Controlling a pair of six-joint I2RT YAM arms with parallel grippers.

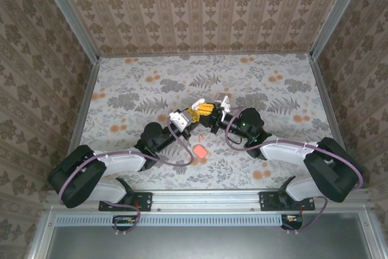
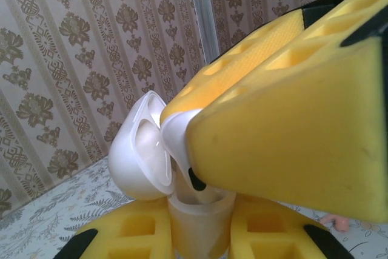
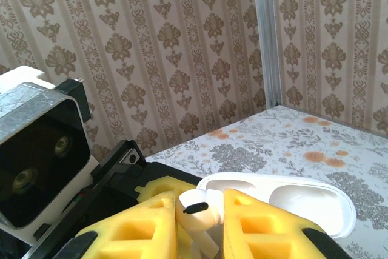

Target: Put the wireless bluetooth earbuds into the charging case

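Observation:
My left gripper point(image 2: 197, 230) is shut on the body of the white charging case point(image 2: 200, 219), which is held upright in the air. Its lid point(image 2: 136, 150) is swung open to the left. My right gripper point(image 3: 200, 210) is shut on a white earbud point(image 3: 203, 205). It holds that earbud point(image 2: 177, 134) just over the case mouth, with the stem pointing down into it. Behind the right fingers lies the open lid point(image 3: 303, 201). From above, the left gripper point(image 1: 197, 112) and the right gripper point(image 1: 212, 115) meet at the table's middle. A small pinkish-red piece point(image 1: 200, 150) lies on the table below them.
The floral table point(image 1: 273, 150) is fenced by patterned walls and metal corner posts point(image 3: 267, 34). The left wrist's camera housing point(image 3: 36, 162) sits close on the left of the right gripper. A small pink piece point(image 2: 336, 221) lies on the table past the case.

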